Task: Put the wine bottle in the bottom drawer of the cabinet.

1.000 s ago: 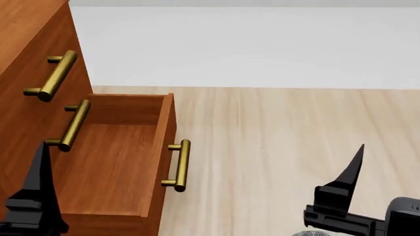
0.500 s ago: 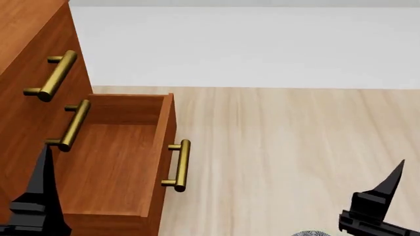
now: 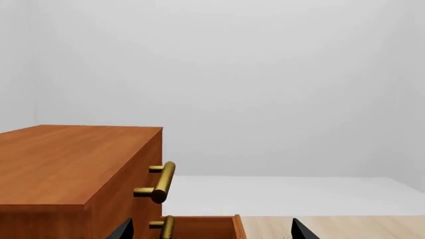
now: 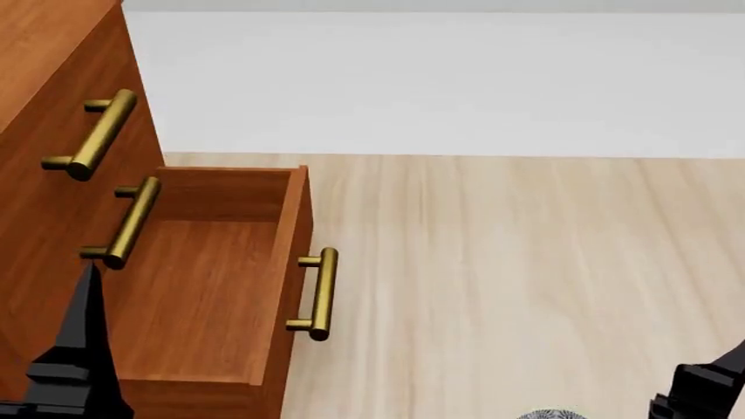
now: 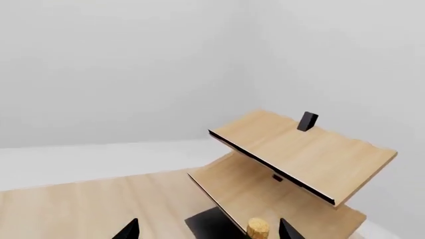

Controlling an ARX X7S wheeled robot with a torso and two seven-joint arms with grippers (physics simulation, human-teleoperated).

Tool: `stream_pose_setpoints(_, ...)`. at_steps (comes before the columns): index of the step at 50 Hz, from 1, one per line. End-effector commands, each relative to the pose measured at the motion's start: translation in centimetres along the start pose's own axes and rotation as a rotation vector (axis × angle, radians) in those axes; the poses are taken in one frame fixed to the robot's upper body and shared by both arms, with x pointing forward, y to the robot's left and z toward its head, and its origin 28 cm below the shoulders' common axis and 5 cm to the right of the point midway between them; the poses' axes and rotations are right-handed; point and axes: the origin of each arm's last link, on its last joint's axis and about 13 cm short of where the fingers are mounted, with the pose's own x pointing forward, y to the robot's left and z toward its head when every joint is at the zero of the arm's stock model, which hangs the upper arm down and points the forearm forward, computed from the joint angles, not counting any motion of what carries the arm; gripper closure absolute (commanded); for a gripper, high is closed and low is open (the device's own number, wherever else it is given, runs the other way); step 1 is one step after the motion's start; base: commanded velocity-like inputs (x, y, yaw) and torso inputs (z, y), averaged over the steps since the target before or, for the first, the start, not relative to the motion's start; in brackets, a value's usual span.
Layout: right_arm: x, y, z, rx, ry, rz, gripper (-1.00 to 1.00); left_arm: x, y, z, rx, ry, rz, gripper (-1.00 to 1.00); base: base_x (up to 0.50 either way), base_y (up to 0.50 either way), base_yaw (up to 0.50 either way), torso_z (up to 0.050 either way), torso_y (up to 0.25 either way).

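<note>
At the far left of the head view the cabinet (image 4: 47, 175) stands with its bottom drawer (image 4: 198, 288) pulled out and bare inside, brass handle (image 4: 317, 294) facing the middle of the table. The left gripper (image 4: 76, 367) hangs beside the drawer's open mouth; only one dark fingertip shows there, while the left wrist view shows two tips well apart, so its jaws read as released and carry nothing.

The step in hand looks to be fetching the wine bottle (image 5: 258, 229), since the drawer is ready. Its cork peeks up at the edge of the right wrist view, in front of the pale rack (image 5: 299, 154) and between the right gripper (image 5: 209, 230) tips, which stand spread and empty. A good approach would likely settle lower on the bottle's body before closing, rather than pinching the cork.

The bottle's glass and label are cut off. In the head view the right gripper is only a sliver at the corner. A small dark block (image 5: 307, 121) on the rack's top is unidentifiable.
</note>
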Motion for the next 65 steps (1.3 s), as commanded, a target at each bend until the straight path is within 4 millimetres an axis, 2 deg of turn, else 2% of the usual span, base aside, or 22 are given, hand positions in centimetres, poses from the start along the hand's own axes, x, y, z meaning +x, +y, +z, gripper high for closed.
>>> stream_pose_setpoints(1,0.1,-0.7,-0.9,-0.012,0.033,-0.035,-1.00,0.0,-0.1,0.0,0.000,0.004,0.000,-1.00,0.00,0.00,0.00,0.000,0.000)
stream_pose_setpoints(21,0.5,-1.7,-2.4,-0.011,0.089,-0.073,-1.00,0.1,-0.1,-0.2,0.000,0.007,-0.003,-1.00,0.00,0.00,0.00,0.000,0.000)
stream_pose_setpoints(37,1.8,-2.3,-3.1,-0.020,0.113,-0.093,-1.00,0.1,0.0,-0.3,-0.016,0.015,-0.007,-1.00,0.00,0.00,0.00,0.000,0.000)
stream_pose_setpoints(56,3.1,-1.9,-4.6,-0.015,0.147,-0.094,-1.00,0.2,0.0,-0.4,-0.020,0.017,-0.008,-1.00,0.00,0.00,0.00,0.000,0.000)
stream_pose_setpoints(65,3.8,-1.7,-4.6,-0.018,0.154,-0.087,-1.00,0.2,0.0,-0.5,-0.020,0.018,-0.009,-1.00,0.00,0.00,0.00,0.000,0.000)
